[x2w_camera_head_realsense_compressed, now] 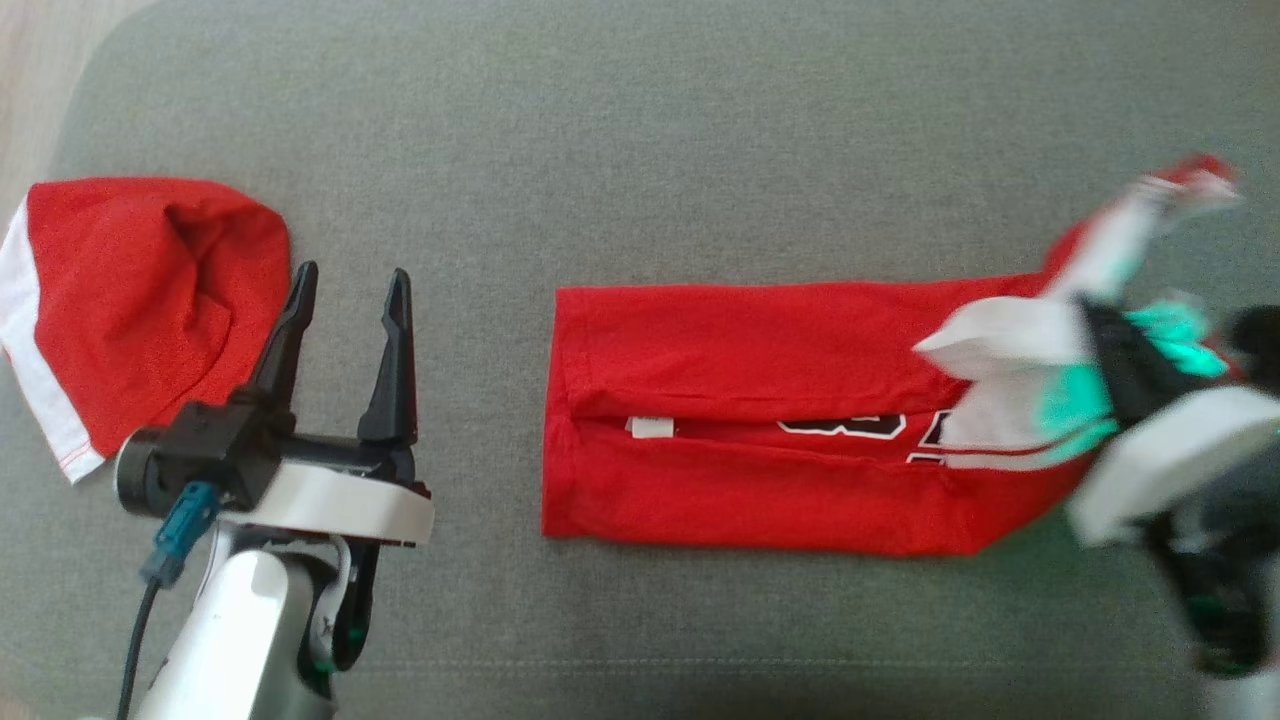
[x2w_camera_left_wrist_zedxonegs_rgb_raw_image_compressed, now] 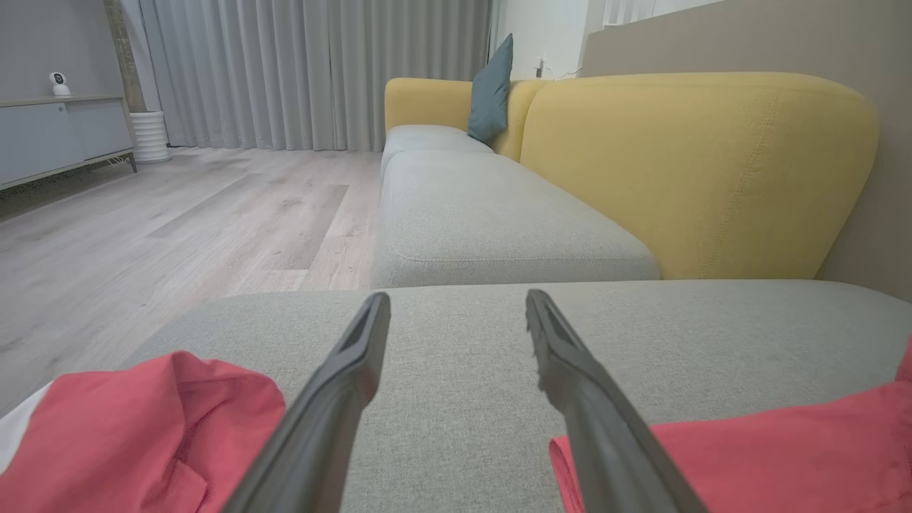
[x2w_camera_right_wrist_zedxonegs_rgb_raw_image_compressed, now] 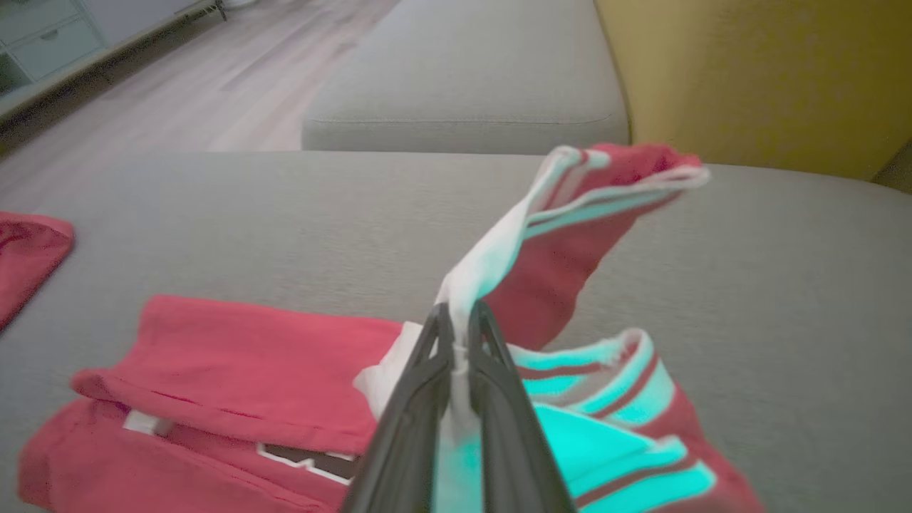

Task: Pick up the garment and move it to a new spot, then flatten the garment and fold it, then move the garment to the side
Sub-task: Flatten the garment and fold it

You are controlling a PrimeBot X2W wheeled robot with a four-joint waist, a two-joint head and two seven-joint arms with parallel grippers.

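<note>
The garment (x2w_camera_head_realsense_compressed: pixel 760 420) is a red shirt with white trim and black-and-white lettering, folded into a long strip across the grey cushion (x2w_camera_head_realsense_compressed: pixel 640 130). Its right end is lifted and blurred; my right gripper (x2w_camera_right_wrist_zedxonegs_rgb_raw_image_compressed: pixel 459 320) is shut on the white-edged part of the garment (x2w_camera_right_wrist_zedxonegs_rgb_raw_image_compressed: pixel 499 256) there. In the head view that gripper (x2w_camera_head_realsense_compressed: pixel 1120 300) sits at the far right, blurred by motion. My left gripper (x2w_camera_head_realsense_compressed: pixel 345 285) hovers open and empty over bare cushion, left of the garment's left end. Its wrist view shows the left gripper (x2w_camera_left_wrist_zedxonegs_rgb_raw_image_compressed: pixel 456 306) with a corner of the garment (x2w_camera_left_wrist_zedxonegs_rgb_raw_image_compressed: pixel 769 456) at lower right.
A second red cloth with a white edge (x2w_camera_head_realsense_compressed: pixel 140 290) lies bunched at the cushion's left end, close to my left fingers. Beyond are another grey seat (x2w_camera_left_wrist_zedxonegs_rgb_raw_image_compressed: pixel 499 221) with a yellow backrest (x2w_camera_left_wrist_zedxonegs_rgb_raw_image_compressed: pixel 698 171), a blue pillow (x2w_camera_left_wrist_zedxonegs_rgb_raw_image_compressed: pixel 491 89) and wooden floor (x2w_camera_left_wrist_zedxonegs_rgb_raw_image_compressed: pixel 142 235).
</note>
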